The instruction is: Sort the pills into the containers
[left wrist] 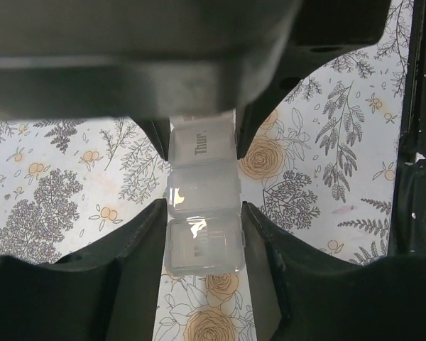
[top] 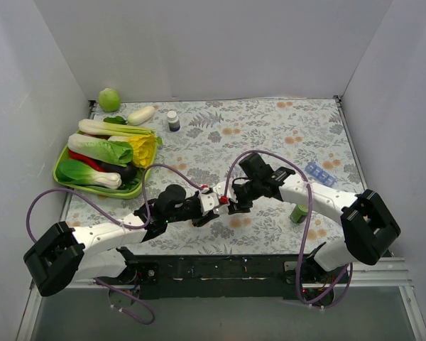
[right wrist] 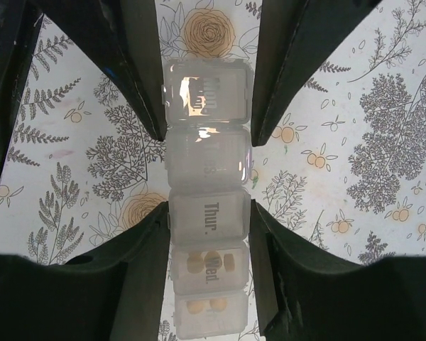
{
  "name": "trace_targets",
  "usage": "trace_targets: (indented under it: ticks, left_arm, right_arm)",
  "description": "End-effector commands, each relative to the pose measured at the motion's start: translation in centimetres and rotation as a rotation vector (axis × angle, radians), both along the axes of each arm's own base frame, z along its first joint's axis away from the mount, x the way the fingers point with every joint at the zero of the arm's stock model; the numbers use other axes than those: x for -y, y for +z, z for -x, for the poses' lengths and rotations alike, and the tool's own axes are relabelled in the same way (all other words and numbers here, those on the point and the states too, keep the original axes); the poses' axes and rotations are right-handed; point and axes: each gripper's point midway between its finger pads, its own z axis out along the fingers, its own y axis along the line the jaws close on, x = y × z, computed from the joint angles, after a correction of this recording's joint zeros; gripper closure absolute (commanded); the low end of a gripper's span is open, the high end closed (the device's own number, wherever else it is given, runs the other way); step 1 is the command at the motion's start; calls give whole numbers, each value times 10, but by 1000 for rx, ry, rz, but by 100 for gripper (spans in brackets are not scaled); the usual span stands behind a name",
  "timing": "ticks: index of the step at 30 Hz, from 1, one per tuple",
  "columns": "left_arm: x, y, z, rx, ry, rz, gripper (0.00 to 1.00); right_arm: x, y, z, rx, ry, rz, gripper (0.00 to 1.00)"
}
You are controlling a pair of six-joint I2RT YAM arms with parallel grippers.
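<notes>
A clear strip of square lidded containers hangs over the floral tablecloth between the two arms. My right gripper is shut on it at the compartment marked "Thur." Yellowish pills lie in the "Wed." compartment, and more pills show in the one below it. My left gripper comes from the opposite end, its jaws pressed against both sides of a compartment of the same strip. In the top view both grippers meet nose to nose at the middle near edge of the table.
A green tray of toy vegetables sits at the left, with a green ball behind it. A dark blue white-capped bottle stands at the back. A blue pill strip and a small green bottle are beside the right arm.
</notes>
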Motion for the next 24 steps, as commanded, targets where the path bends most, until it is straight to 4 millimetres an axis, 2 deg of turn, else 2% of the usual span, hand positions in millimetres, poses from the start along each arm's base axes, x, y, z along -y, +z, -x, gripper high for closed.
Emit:
trace_targets:
  ticks: [1,3,4,6,9,20,24]
  left_arm:
    - [-2,4,-10,22,56,-23,61]
    - [-4,2,-9,19,60,-31,55]
    - [-5,2,-9,17,65,-29,40]
    - [-6,6,-6,25,61,-16,32]
    - [-10,6,-5,29,69,-11,27]
    - [-13,12,6,33,38,28,29]
    - [-12,9,6,23,30,15,45]
  right_arm:
    - [-14,28,5,14,29,-114,81]
    - [-14,29,6,12,28,-118,82]
    - [-15,30,6,13,28,-122,82]
    - [-14,30,6,13,26,-123,82]
    - [-14,32,7,12,27,-128,82]
    - [-14,37,7,1,27,-150,82]
    - [-13,39,7,0,26,-153,82]
